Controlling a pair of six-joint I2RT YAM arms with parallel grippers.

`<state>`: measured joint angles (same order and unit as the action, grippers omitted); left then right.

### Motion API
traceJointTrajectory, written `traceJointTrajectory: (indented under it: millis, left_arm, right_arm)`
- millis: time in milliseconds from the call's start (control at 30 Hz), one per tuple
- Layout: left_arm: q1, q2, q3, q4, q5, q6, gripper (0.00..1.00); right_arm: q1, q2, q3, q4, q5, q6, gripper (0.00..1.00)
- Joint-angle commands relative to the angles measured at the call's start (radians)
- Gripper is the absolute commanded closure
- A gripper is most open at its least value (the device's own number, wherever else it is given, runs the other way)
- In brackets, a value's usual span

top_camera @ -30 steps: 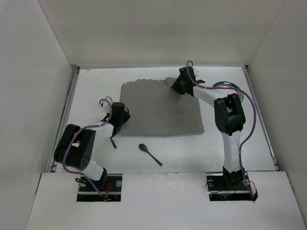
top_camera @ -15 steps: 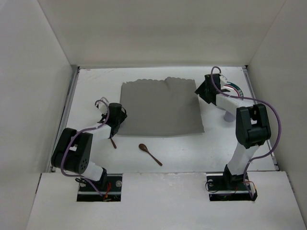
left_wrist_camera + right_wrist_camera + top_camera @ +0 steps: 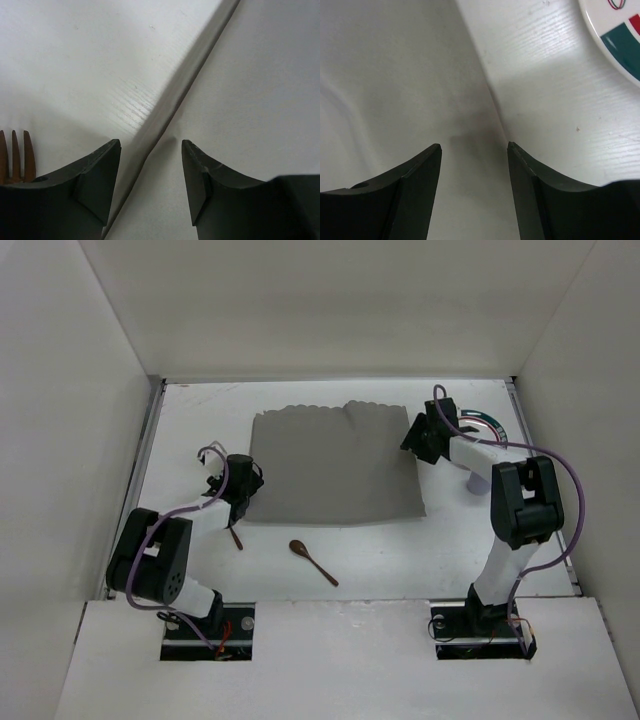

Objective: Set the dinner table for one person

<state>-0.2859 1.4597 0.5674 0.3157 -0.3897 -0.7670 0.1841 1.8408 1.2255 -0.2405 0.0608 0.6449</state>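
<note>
You're looking at the dinner table (image 3: 200, 420), a matte white slab boxed in by plain white walls on three sides; a white ledge covers the near edge where both arm bases sit; faint wood-grain texture shows on the top in both wrist views

Grey cloth mat (image 3: 330, 465) lies flat mid-table between the two grippers, far edge a bit wavy

Left gripper (image 3: 238, 502) is at the mat's near-left corner; jaws spread wide, nothing between them; in your left wrist view the mat edge (image 3: 170, 115) runs diagonally through the gap, mat to the right of it, bare table to the left; wooden fork (image 3: 15, 155) tines show just left of the left finger; from above the fork (image 3: 236, 535) lies just nearside of that gripper

Right gripper (image 3: 418, 436) is at the mat's far-right corner; jaws wide apart, gripping nothing; mat edge (image 3: 492, 100) passes between the fingers, cloth on the left, table on the right; plate (image 3: 615, 40) with teal and red rim marks is just off to its upper right, partly hidden by the arm from above

Wooden spoon (image 3: 312, 561) lies on bare table nearside of the mat, to the right of the left gripper, apart from both
</note>
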Motion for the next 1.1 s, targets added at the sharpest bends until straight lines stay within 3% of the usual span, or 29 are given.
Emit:
traceJointTrajectory:
  millis: [0, 133, 267, 333, 500, 667, 767, 867, 900, 967, 1067]
  left_arm:
    - [0.009, 0.024, 0.038, -0.009, 0.028, 0.018, 0.50]
    - [0.008, 0.051, 0.051, -0.003, 0.074, 0.017, 0.54]
    - [0.018, 0.059, 0.043, 0.010, 0.094, 0.005, 0.77]
    - [0.038, 0.039, 0.028, 0.008, 0.100, -0.006, 0.88]
    - [0.052, -0.010, -0.003, 0.010, 0.072, -0.015, 0.95]
    - [0.046, -0.021, -0.011, 0.008, 0.054, -0.023, 0.96]
    - [0.041, -0.032, -0.014, 0.008, 0.052, -0.029, 0.95]
    - [0.029, -0.053, -0.017, 0.002, 0.025, -0.023, 0.86]
    - [0.027, -0.062, -0.020, 0.002, 0.014, -0.023, 0.82]
    - [0.018, -0.094, -0.032, 0.005, 0.003, -0.023, 0.74]
    - [0.005, -0.139, -0.049, 0.011, -0.029, -0.026, 0.68]
  right_arm:
    - [-0.002, -0.029, -0.017, -0.045, 0.028, -0.037, 0.39]
    - [0.002, -0.029, -0.017, -0.066, 0.077, -0.080, 0.42]
    - [0.011, -0.014, 0.011, -0.094, 0.068, -0.100, 0.42]
    - [0.011, -0.012, 0.012, -0.097, 0.051, -0.106, 0.51]
    - [0.001, -0.020, 0.003, -0.097, 0.037, -0.079, 0.87]
    - [-0.028, -0.106, -0.095, -0.019, 0.089, -0.016, 0.93]
    - [-0.035, -0.123, -0.121, 0.000, 0.088, 0.002, 0.86]
    - [-0.021, -0.179, -0.150, 0.026, 0.099, -0.011, 0.58]
    - [-0.009, -0.210, -0.156, 0.027, 0.100, -0.011, 0.54]
    - [0.001, -0.293, -0.179, 0.032, 0.111, -0.007, 0.48]
    - [0.019, -0.444, -0.225, 0.032, 0.152, -0.004, 0.45]
